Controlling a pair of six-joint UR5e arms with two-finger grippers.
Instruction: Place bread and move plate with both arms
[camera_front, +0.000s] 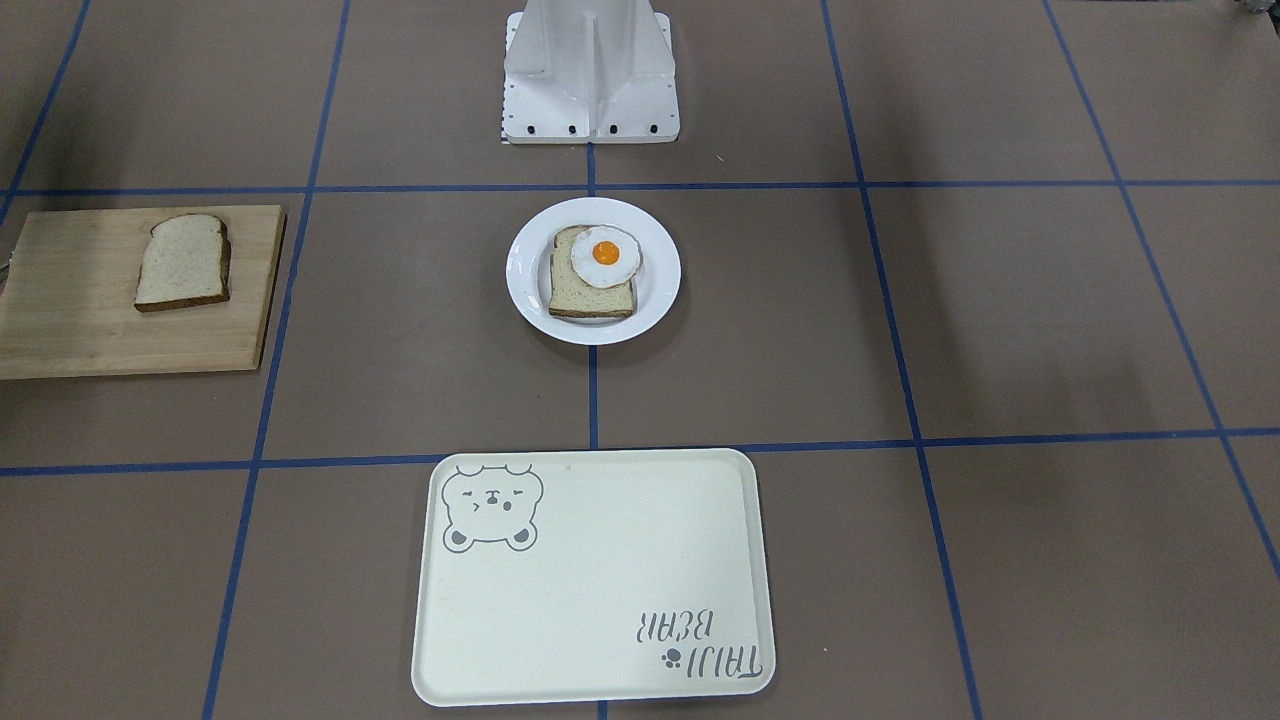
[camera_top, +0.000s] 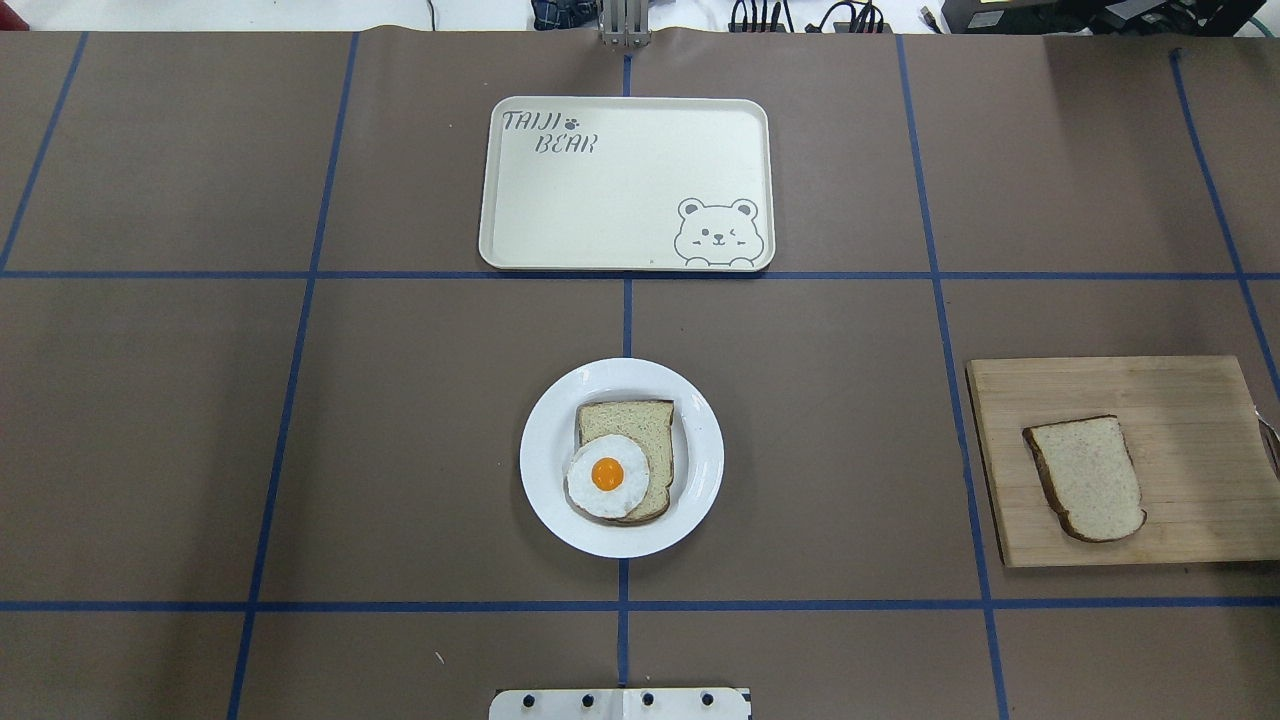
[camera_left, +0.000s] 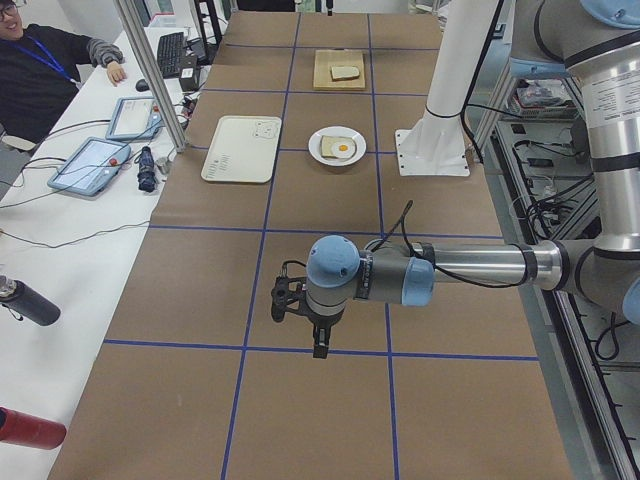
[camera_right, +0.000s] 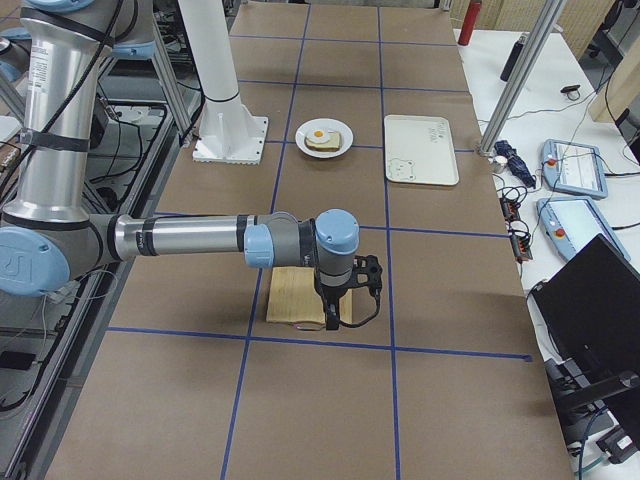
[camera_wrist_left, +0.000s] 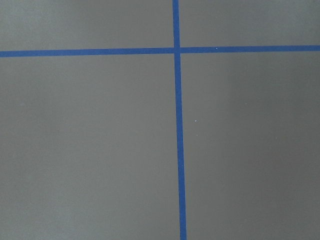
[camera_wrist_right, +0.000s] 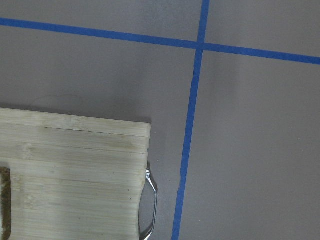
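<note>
The plain bread (camera_top: 1087, 478) lies on a wooden cutting board (camera_top: 1190, 400) at the table's right side; it also shows in the front-facing view (camera_front: 183, 262). The white plate (camera_top: 545, 480) sits mid-table and bears a second slice topped with a fried egg (camera_top: 607, 474). My left gripper (camera_left: 318, 345) hangs over bare table far from the plate. My right gripper (camera_right: 332, 318) hangs over the board's outer end. Both show only in the side views, so I cannot tell whether they are open or shut. The right wrist view shows the board's corner (camera_wrist_right: 75, 160) and a sliver of bread (camera_wrist_right: 4, 200).
A cream tray with a bear drawing (camera_top: 620, 190) lies beyond the plate, on the operators' side. The robot's white base (camera_front: 590, 80) stands behind the plate. The board has a metal handle (camera_wrist_right: 150, 205). Blue tape lines grid the brown table. A person sits at a side desk (camera_left: 40, 60).
</note>
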